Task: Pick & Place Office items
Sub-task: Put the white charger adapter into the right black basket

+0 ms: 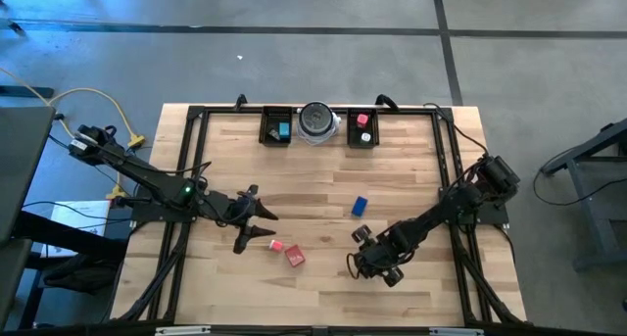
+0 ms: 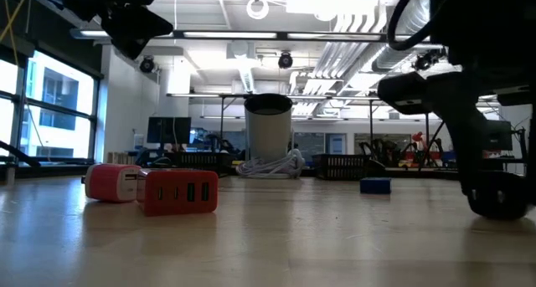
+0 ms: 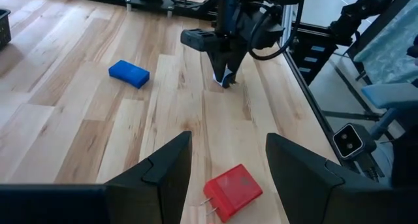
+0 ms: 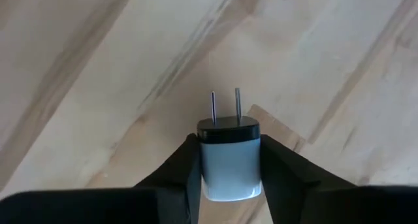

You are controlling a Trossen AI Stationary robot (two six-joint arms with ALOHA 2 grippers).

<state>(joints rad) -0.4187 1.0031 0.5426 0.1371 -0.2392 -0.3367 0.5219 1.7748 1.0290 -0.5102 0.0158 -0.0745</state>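
You have a few office items already sorted: a teal piece (image 1: 284, 130) sits in one black tray (image 1: 266, 137), red and white pieces in the other (image 1: 374, 138). Your right gripper (image 4: 228, 175) is clamped on a pale plug block (image 4: 228, 160). Your left gripper (image 3: 227, 165) hangs spread high up, off to one side of the red block (image 3: 232, 190); the blue block (image 1: 360, 207) and pink piece (image 1: 276, 245) remain on the desk (image 1: 323, 277).

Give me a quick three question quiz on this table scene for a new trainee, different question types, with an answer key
1. True or false: the right gripper is shut on the white plug adapter.
2. The left gripper's fingers are: A open, B shut.
3. Fill in: the blue block lies on the ____.

Key: 1 true. 2 A; the red charger lies beyond them, ungripped. 3 table, outside both black trays.
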